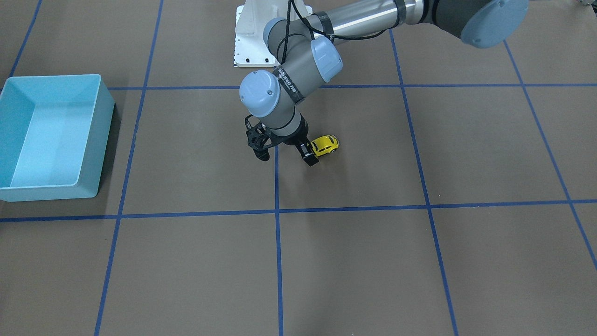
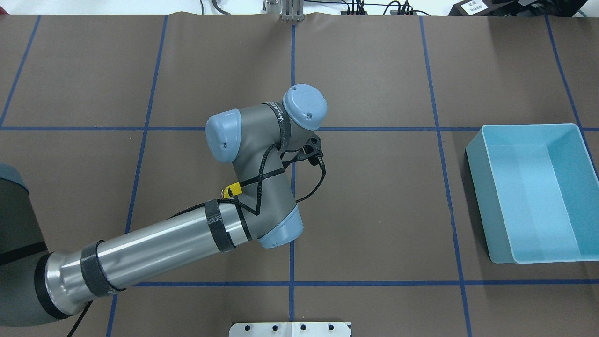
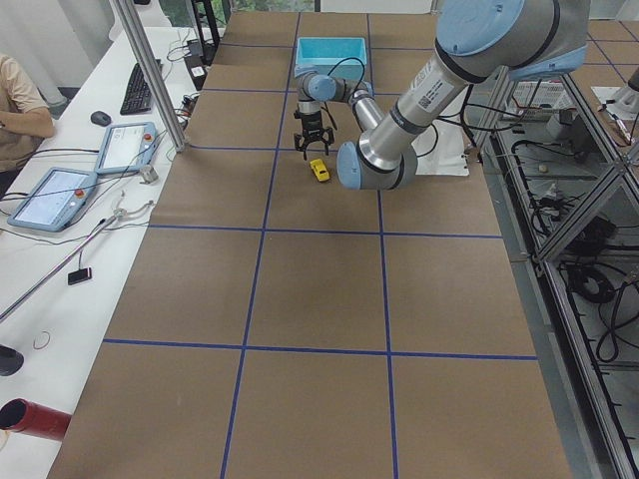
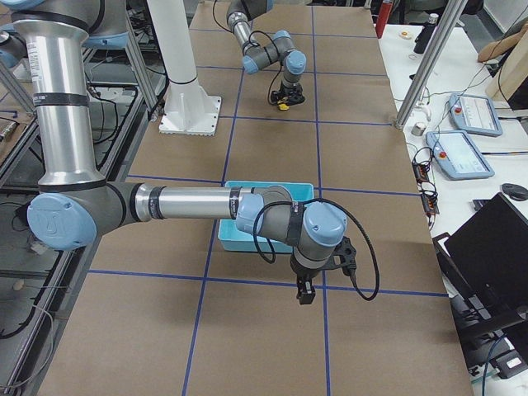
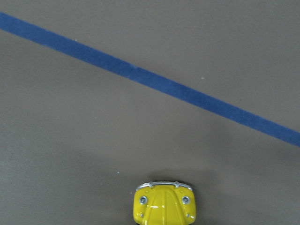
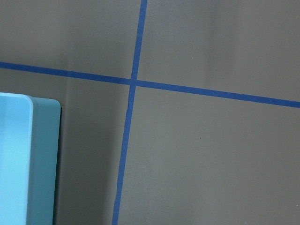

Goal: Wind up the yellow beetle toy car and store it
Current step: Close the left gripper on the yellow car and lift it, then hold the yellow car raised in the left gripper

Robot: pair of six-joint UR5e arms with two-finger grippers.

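1. Your left gripper [image 1: 287, 158] hangs low, jaws spread wide. The yellow beetle toy car [image 1: 325, 145] stands on the surface [image 1: 373, 261] just beside it, outside the jaws.
2. You're likely at the reach: centre over the car, then clamp.
3. Right gripper [image 4: 305, 295], near the light blue bin [image 1: 105, 144]: I cannot tell its state.

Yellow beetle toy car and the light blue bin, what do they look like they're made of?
Yellow beetle toy car: glossy painted shell with a chrome-look bumper; die-cast metal or hard plastic, can't tell which. Light blue bin: probably moulded plastic, with a smooth satin finish, rounded corners and uniform colour.
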